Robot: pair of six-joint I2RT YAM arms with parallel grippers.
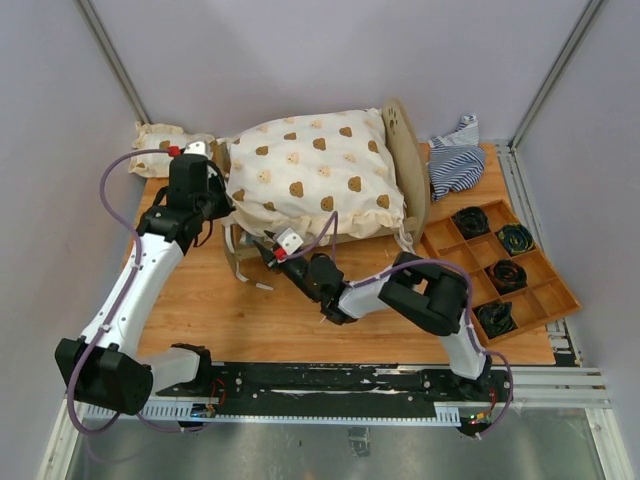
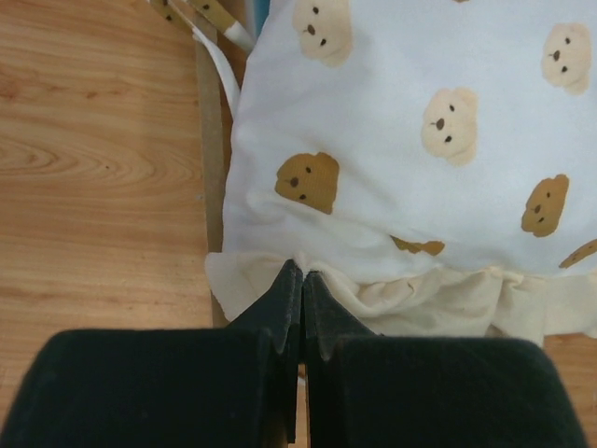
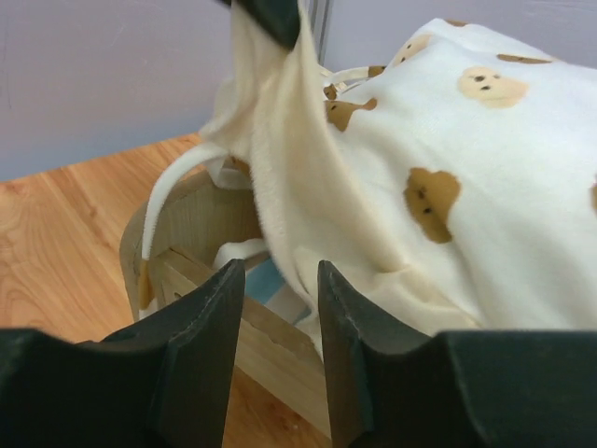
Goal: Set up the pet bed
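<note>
The pet bed (image 1: 407, 160) sits toward the far edge of the worktop (image 1: 250, 325), about midway along it, and is mostly buried under a big cushion (image 1: 310, 170). What shows of it is pale, smooth wood. One rounded end board stands upright on the side nearer the tray, another end pokes out at the cushion's near left corner, and the right wrist view shows a straight side rail with a sliver of pale blue lining behind it. The cushion is plump, soft cream cloth printed with tan and brown bear faces and edged with a gathered frill.

The left gripper (image 2: 300, 276) has its dark fingers pressed together on that frill, which puckers at their tips. The right gripper (image 3: 280, 273) stands partly open beside the bed's near left corner, with the lifted frill hanging just beyond its gap and nothing clamped.

A smaller matching cushion (image 1: 158, 140) lies in the far left corner. A crumpled blue-and-white striped cloth (image 1: 455, 160) lies in the far right corner. Along the right edge sits a compartmented wooden tray (image 1: 562, 300) holding dark coils (image 1: 505, 275).
</note>
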